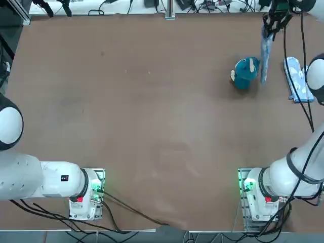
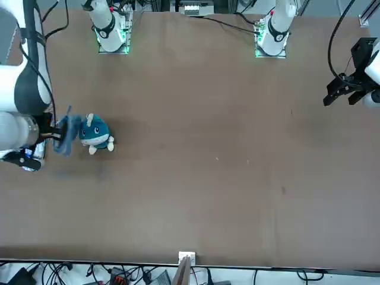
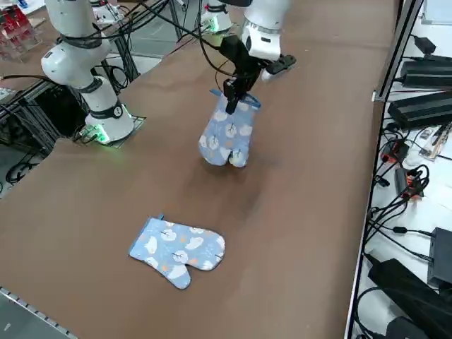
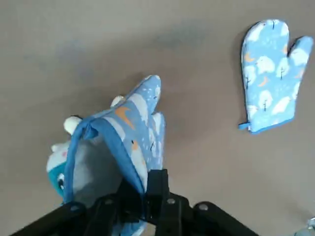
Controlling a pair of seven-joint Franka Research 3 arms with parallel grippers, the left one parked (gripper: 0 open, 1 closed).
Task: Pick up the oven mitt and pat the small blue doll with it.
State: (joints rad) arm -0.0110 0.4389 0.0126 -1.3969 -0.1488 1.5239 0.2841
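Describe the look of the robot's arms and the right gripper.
Both arms have glossy white rounded shells with dark bands at the joints, green-lit bases and black cables trailing off. The right gripper is black, with two thin fingers on a black wrist block.

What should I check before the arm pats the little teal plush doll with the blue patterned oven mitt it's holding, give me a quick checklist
1. Grip: the right gripper is shut on the darker blue cuff edge of the pale-blue patterned fabric oven mitt. Ok.
2. Mitt lifted: it hangs free below the gripper, off the brown table. Ok.
3. Doll position: the small rounded teal-blue plush doll sits right beside the hanging mitt. Ok.
4. Contact between mitt and doll: cannot tell.
5. Doll upright: it appears to stand, facing away from the robot in the front view. Ok.
6. Clutter: a second, matching oven mitt lies flat on the table, apart from the doll. Ok.
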